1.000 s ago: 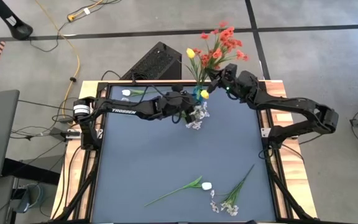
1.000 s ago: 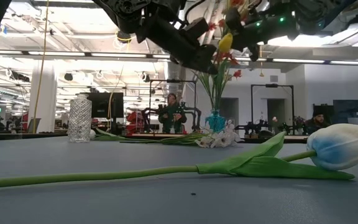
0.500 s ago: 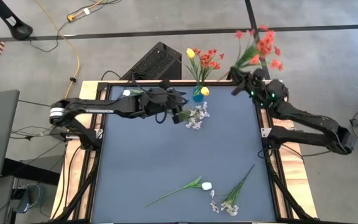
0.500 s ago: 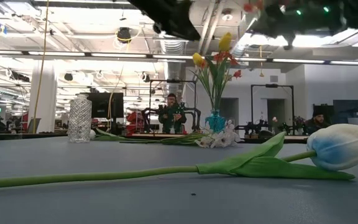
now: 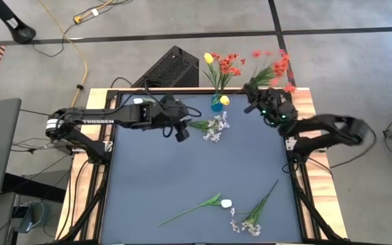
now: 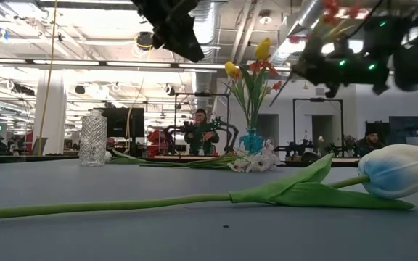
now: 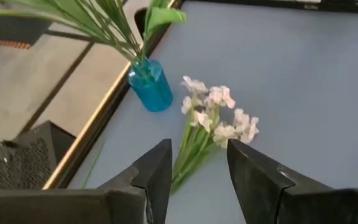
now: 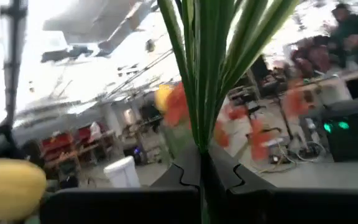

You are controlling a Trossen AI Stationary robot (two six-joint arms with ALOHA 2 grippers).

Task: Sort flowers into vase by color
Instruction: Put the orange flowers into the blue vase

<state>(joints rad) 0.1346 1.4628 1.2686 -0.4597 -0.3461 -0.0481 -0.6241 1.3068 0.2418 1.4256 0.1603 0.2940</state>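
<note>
My right gripper [image 5: 254, 93] is shut on a bunch of red flowers [image 5: 276, 62], held in the air near the table's far right corner, right of the blue vase [image 5: 217, 105]. The blue vase stands at the far edge and holds yellow buds and some red flowers [image 5: 231, 64]. A sprig of tiny whitish blossoms [image 7: 219, 115] lies flat on the table beside the vase. My left gripper [image 7: 199, 144] hangs open and holds nothing, above the table left of that sprig. My right gripper pinches the green stems of the red bunch [image 8: 202, 140] together between its two fingers, low on the stems. The fingers slant upward and the stems run on past them. The bunch is lifted clear, blossoms up and leaning beyond the table's far edge.
A white tulip [image 5: 225, 203] on a long green stem and another whitish sprig [image 5: 254, 218] lie near the front edge. A clear glass vase [image 6: 93, 138] stands at the far left, with a white bud [image 5: 138, 101] nearby. A black box [image 5: 172, 68] sits behind the table.
My right gripper has carried the red bunch away from the blue vase toward the table's right edge, then sunk lower, tipping the blossoms up. My left gripper has drawn back from the vase toward the left and risen, still open.
</note>
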